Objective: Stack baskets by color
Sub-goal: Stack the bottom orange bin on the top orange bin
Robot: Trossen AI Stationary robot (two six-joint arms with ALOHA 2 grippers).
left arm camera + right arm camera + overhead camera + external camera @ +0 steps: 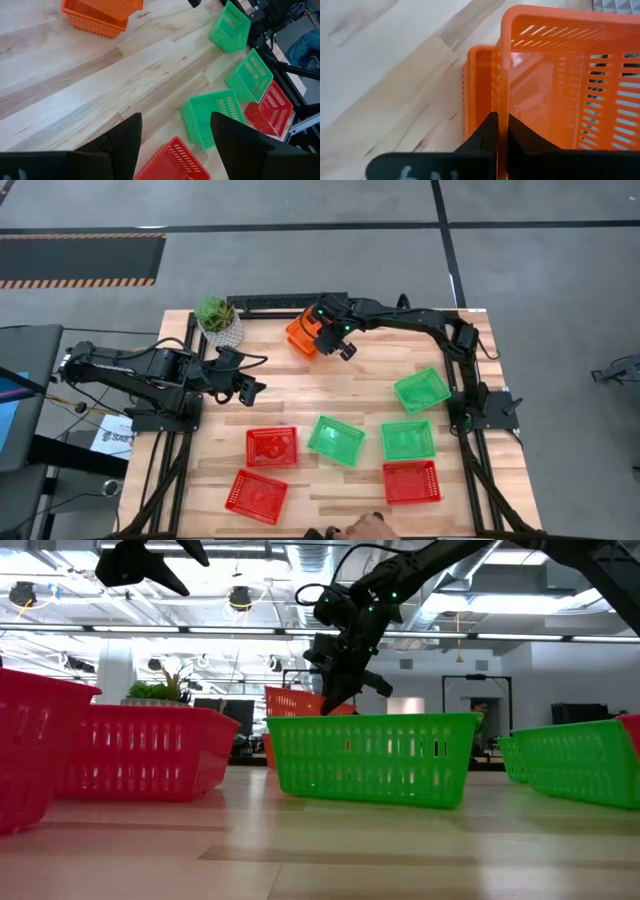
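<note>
- Left hand point(258, 375): we find it at about 9 o'clock over the counter point(340, 395), above bare wood, its fingers point(125, 145) spread and holding nothing.
- Potted plant point(217, 318): we list it at about 11 o'clock, near the counter's far left corner.
- Red baskets, left pair: we count one point(272, 447) at about 7 o'clock and a second point(257, 495) just nearer the front edge, side by side but apart, each standing alone.
- Orange baskets point(300, 335): we see them at about 12 o'clock by the far edge. In the right wrist view one orange basket point(565, 80) is tilted over another point(479, 90) that lies below it; we cannot tell how many are nested there.
- Right hand point(335, 345): we find it at 12 o'clock, its fingers point(487, 132) pressed onto the upper orange basket's rim wall, pinching it.
- Green baskets: we count one point(335, 439) at about 6 o'clock, one point(408, 440) at about 5 o'clock, and one point(422, 390) at about 3 o'clock, all separate.
- Third red basket point(411, 482): we list it at about 5 o'clock, just in front of the second green one.
- A person's hand point(362, 529): we note it at 6 o'clock, at the counter's front edge.
</note>
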